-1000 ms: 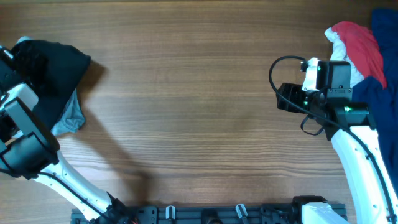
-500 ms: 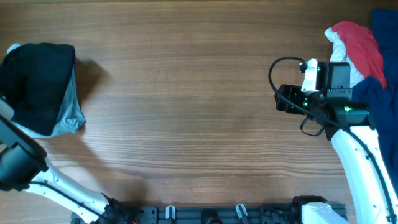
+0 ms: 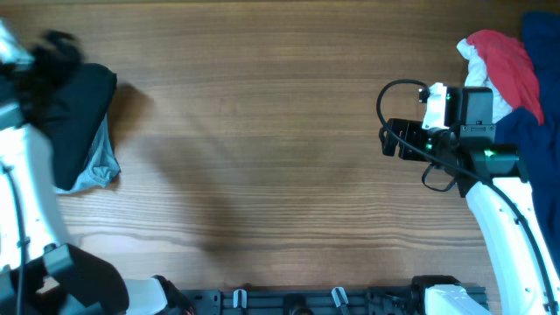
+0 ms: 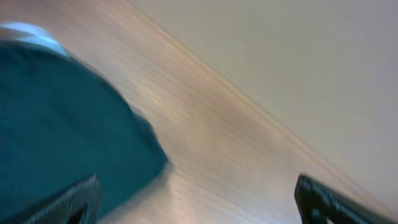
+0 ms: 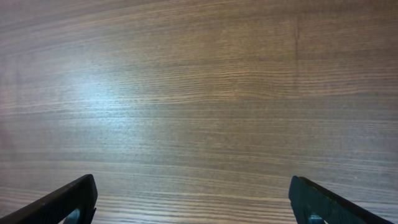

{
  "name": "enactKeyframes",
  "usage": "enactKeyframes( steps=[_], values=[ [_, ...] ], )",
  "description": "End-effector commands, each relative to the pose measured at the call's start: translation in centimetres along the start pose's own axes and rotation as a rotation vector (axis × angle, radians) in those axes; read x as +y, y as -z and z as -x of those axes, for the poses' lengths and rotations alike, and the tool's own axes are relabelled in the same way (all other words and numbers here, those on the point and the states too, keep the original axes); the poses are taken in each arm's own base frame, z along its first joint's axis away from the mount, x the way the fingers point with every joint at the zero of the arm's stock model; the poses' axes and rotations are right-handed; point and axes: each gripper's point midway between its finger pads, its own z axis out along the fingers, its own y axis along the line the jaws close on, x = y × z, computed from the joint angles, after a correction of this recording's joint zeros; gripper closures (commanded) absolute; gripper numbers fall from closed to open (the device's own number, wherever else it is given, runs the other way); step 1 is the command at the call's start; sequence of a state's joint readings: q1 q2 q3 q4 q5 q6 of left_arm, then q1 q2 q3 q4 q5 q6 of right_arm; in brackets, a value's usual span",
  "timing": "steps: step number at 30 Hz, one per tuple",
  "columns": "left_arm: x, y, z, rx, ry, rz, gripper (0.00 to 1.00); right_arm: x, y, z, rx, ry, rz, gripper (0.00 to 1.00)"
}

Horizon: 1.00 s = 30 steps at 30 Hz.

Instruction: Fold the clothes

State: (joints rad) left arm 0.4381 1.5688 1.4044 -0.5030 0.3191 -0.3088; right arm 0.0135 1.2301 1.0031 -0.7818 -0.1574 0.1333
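Dark garment point(image 3: 74, 114) lies flat at the left edge of the frame, over a grey-blue cloth point(image 3: 98, 166); left gripper point(image 4: 196, 202), blurred, jaws spread wide, holds nothing; right gripper point(image 5: 196, 202) likewise spread over bare table point(image 3: 262, 131); clothes pile point(image 3: 503, 61) upper right

The left wrist view is smeared throughout. The dark garment point(image 4: 62, 124), ahead of the left-hand jaw, has no crisp hem and runs off the left and bottom edges. A pale scrap point(image 4: 28, 31) at its far corner is too blurred to name. Of the left gripper point(image 4: 196, 202) only two fingertips point(image 4: 78, 202) show, wide apart and cropped by the bottom edge. From overhead that gripper is a dark smudge covering the garment's far-left part. The right gripper point(image 5: 193, 199) likewise shows only cropped tips, spread wide. From overhead, the clothes pile point(image 3: 503, 61) is partly covered by the right arm point(image 3: 494, 206) and cut by the right edge.
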Motion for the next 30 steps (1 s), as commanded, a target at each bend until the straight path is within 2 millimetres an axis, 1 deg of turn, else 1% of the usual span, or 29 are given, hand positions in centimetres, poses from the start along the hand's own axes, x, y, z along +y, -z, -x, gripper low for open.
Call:
enactKeyframes(
  steps=[1, 2, 3, 4, 5, 6, 7, 8, 9, 10, 12, 13, 14, 16, 18, 19, 21, 22, 24, 26, 30],
  values=[
    [-5.5, -1.0, -8.5, 0.225, -0.213, 0.02, 0.0, 0.7, 0.5, 1.2, -0.049, 0.035, 0.034, 0.01],
    [-6.6, -0.8, -11.4, 0.29, -0.281, 0.071, 0.0, 0.8, 0.3, 1.8, -0.072, 0.063, 0.034, 0.01],
    [-7.6, -0.5, -13.6, 0.336, -0.338, 0.096, 0.0, 0.6, 0.1, 2.4, -0.088, 0.087, 0.026, 0.01],
    [-8.3, -0.1, -15.0, 0.369, -0.394, 0.101, 0.0, 0.6, -0.2, 2.7, -0.095, 0.1, 0.023, 0.01],
    [-9.3, 0.8, -17.9, 0.451, -0.5, 0.089, 0.0, 0.4, -0.7, 2.7, -0.077, 0.094, 0.015, 0.01],
    [-9.6, 1.5, -19.2, 0.494, -0.522, 0.087, 0.0, 0.4, -0.7, 2.4, -0.052, 0.09, 0.013, 0.01],
    [-9.3, 3.0, -20.8, 0.561, -0.544, 0.102, 0.0, 0.4, -0.2, 2.1, -0.03, 0.086, 0.011, 0.0],
    [-9.0, 4.0, -21.3, 0.591, -0.542, 0.111, 0.0, 0.5, 0.5, 2.3, -0.035, 0.087, 0.012, 0.0],
    [-8.5, 5.6, -21.5, 0.613, -0.532, 0.124, 0.0, 0.8, 1.7, 2.7, -0.065, 0.081, 0.015, 0.0],
    [-8.3, 6.7, -21.4, 0.616, -0.522, 0.129, 0.0, 0.9, 2.4, 2.9, -0.087, 0.075, 0.017, 0.0],
    [-8.4, 9.2, -20.7, 0.582, -0.52, 0.112, 0.0, 1.3, 5.5, 3.7, -0.19, 0.066, 0.016, 0.01],
    [-8.9, 11.4, -19.5, 0.507, -0.523, 0.075, 0.0, 0.8, 8.2, 4.1, -0.279, 0.037, -0.023, 0.0],
    [-9.3, 12.8, -18.5, 0.437, -0.529, 0.048, 0.0, 0.7, 10.3, 4.3, -0.346, 0.037, -0.04, 0.0],
    [-10.5, 16.3, -16.7, 0.258, -0.572, -0.062, 0.0, 1.1, 14.3, 4.0, -0.468, 0.041, -0.033, 0.0],
    [-10.6, 19.5, -15.9, 0.107, -0.564, -0.138, 0.0, 0.5, 17.2, 3.2, -0.556, 0.005, -0.065, 0.01],
    [-10.1, 21.4, -16.1, 0.038, -0.555, -0.173, 0.0, 0.2, 18.3, 2.5, -0.582, -0.012, -0.08, 0.0],
    [-9.6, 23.0, -16.2, -0.012, -0.55, -0.197, 0.0, 0.2, 18.6, 2.0, -0.582, -0.012, -0.08, 0.0],
    [-9.6, 23.7, -16.1, -0.032, -0.548, -0.211, 0.0, 0.1, 18.4, 1.6, -0.564, -0.014, -0.083, 0.01],
    [-9.2, 24.4, -16.3, -0.038, -0.548, -0.214, 0.0, -0.1, 17.7, 0.9, -0.519, -0.017, -0.091, 0.0],
    [-8.6, 24.4, -17.1, -0.005, -0.551, -0.198, 0.0, -0.3, 17.0, 0.3, -0.478, -0.02, -0.098, 0.0],
    [-7.4, 24.3, -18.4, 0.062, -0.557, -0.165, 0.0, -0.4, 16.6, 0.3, -0.459, -0.021, -0.101, 0.01]
  ],
)
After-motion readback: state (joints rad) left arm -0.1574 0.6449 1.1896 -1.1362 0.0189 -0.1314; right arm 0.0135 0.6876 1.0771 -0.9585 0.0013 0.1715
